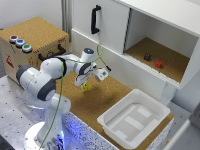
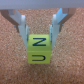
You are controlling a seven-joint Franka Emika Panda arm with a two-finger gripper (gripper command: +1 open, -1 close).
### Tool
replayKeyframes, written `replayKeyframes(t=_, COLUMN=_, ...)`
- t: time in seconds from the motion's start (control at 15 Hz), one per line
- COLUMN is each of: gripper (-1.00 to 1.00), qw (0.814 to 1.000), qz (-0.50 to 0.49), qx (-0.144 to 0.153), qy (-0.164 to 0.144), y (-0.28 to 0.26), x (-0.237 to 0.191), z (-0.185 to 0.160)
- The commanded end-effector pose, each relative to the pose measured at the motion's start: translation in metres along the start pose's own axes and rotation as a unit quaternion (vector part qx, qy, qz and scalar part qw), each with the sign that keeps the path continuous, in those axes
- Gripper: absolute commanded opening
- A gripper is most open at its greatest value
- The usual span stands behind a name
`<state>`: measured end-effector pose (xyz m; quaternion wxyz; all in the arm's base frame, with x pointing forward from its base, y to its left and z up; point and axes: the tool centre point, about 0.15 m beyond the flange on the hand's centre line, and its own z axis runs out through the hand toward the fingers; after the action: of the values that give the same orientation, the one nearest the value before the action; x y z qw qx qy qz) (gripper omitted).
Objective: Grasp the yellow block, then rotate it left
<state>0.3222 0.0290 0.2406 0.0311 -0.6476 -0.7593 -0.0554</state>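
The yellow block [image 2: 39, 49] is a tiny yellow-green cube with dark letters on its faces. In the wrist view it sits between my two fingers [image 2: 23, 27], whose tips press against its two sides. My gripper [image 2: 40, 39] is shut on it. In the exterior view the gripper [image 1: 84, 83] points down over the cork surface [image 1: 95, 102], with the yellow block [image 1: 86, 87] at its tips, lifted clear of the cork.
A white plastic bin [image 1: 132, 119] stands at the exterior view's right front. Behind is a white cabinet with a black handle [image 1: 95, 20]; its open shelf holds a red block [image 1: 158, 64] and a dark purple block [image 1: 147, 57]. A cork-topped box with buttons [image 1: 20, 42] stands at the left.
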Motion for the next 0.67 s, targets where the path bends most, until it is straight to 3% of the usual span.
replayKeyframes(t=0.0, gripper=-1.0, qw=1.0, qz=0.01, qx=0.023, qy=-0.01, y=0.018, x=0.006, z=0.008)
replayKeyframes(t=0.2, gripper=-1.0, qw=1.0, qz=0.01, qx=0.023, qy=-0.01, y=0.018, x=0.006, z=0.008)
replayKeyframes(t=0.27, gripper=1.0, qw=1.0, qz=0.017, qx=0.007, qy=-0.005, y=0.002, x=0.007, z=-0.001)
replayKeyframes(t=0.4, gripper=1.0, qw=0.998, qz=0.058, qx=-0.007, qy=-0.023, y=-0.005, x=0.016, z=-0.003)
replayKeyframes(t=0.6, gripper=1.0, qw=0.992, qz=0.125, qx=0.009, qy=-0.021, y=-0.004, x=0.024, z=-0.004)
